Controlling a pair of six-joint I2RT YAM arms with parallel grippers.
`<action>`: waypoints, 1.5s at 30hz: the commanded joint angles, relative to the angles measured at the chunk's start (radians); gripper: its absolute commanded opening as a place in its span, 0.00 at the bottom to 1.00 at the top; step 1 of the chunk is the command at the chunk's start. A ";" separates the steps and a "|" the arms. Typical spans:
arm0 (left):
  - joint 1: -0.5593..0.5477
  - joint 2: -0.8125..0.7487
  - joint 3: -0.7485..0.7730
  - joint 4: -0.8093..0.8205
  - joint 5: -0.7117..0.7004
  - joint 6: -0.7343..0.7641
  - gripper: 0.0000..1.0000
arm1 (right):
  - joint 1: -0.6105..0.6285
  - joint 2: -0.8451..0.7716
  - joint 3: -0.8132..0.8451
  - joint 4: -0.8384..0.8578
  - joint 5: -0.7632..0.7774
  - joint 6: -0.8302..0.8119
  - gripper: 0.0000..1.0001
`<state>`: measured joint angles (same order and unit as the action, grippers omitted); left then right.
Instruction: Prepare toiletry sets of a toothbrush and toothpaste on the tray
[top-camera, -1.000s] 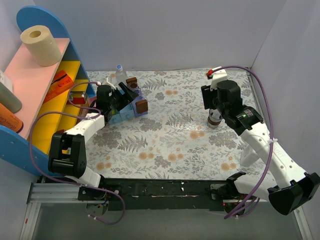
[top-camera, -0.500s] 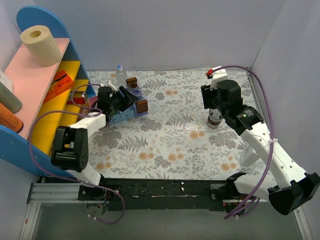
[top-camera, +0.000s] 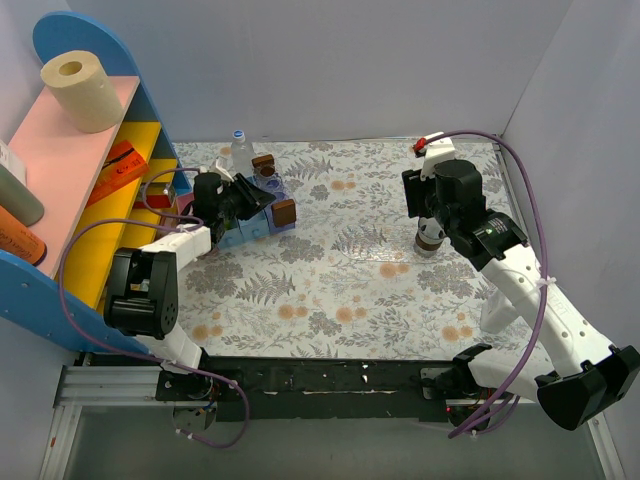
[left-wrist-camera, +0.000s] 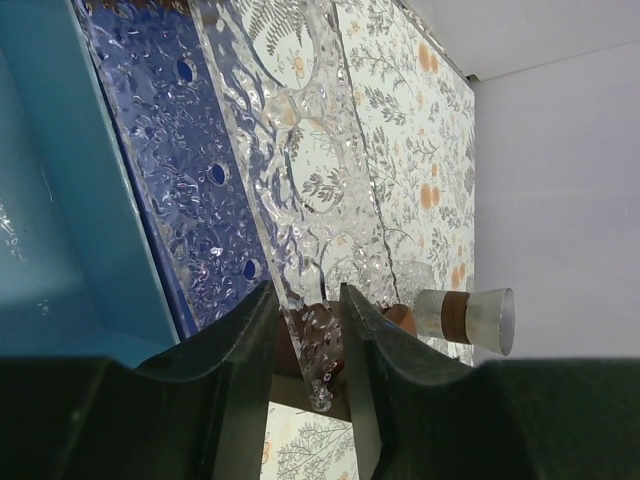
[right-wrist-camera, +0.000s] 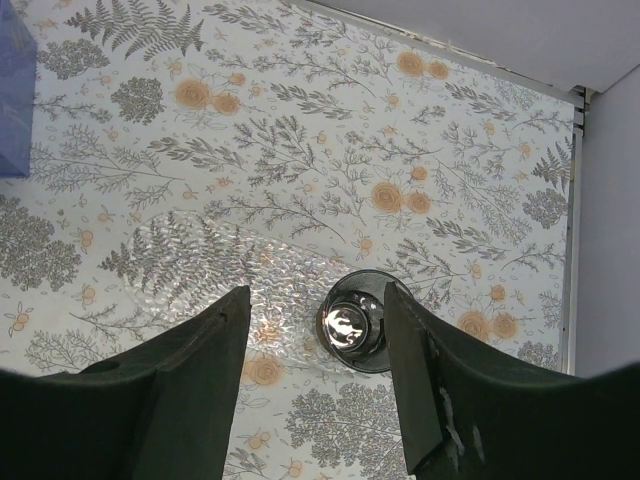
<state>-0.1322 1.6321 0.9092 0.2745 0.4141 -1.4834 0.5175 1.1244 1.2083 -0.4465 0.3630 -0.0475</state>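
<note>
The flat clear plastic tray (left-wrist-camera: 296, 215) looks light and slippery; our left jaws are closing on its rim, right jaws spread, empty.

The top camera looks steeply down from high behind the near edge over the whole floral table (top-camera: 330, 290). The left wrist camera, rolled sideways, sits close against the clear tray (left-wrist-camera: 290, 200). The right wrist camera looks straight down on a small jar (right-wrist-camera: 355, 325); the jar (top-camera: 430, 240) also shows from the top.

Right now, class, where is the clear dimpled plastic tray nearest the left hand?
In the left wrist view, the clear dimpled plastic tray has its edge between the left hand's closing fingers, beside a blue perforated panel.
</note>
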 joint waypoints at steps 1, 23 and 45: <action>0.017 -0.002 -0.012 0.045 0.026 -0.017 0.26 | -0.001 -0.015 0.039 0.023 -0.004 0.018 0.63; 0.019 -0.083 -0.058 0.144 0.097 -0.048 0.00 | 0.001 -0.009 0.039 0.014 -0.007 0.024 0.62; 0.016 -0.106 -0.098 0.336 0.264 -0.071 0.00 | -0.001 -0.023 0.028 0.031 -0.041 0.003 0.62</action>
<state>-0.1196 1.5967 0.8066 0.5175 0.6117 -1.5597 0.5175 1.1244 1.2083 -0.4538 0.3550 -0.0303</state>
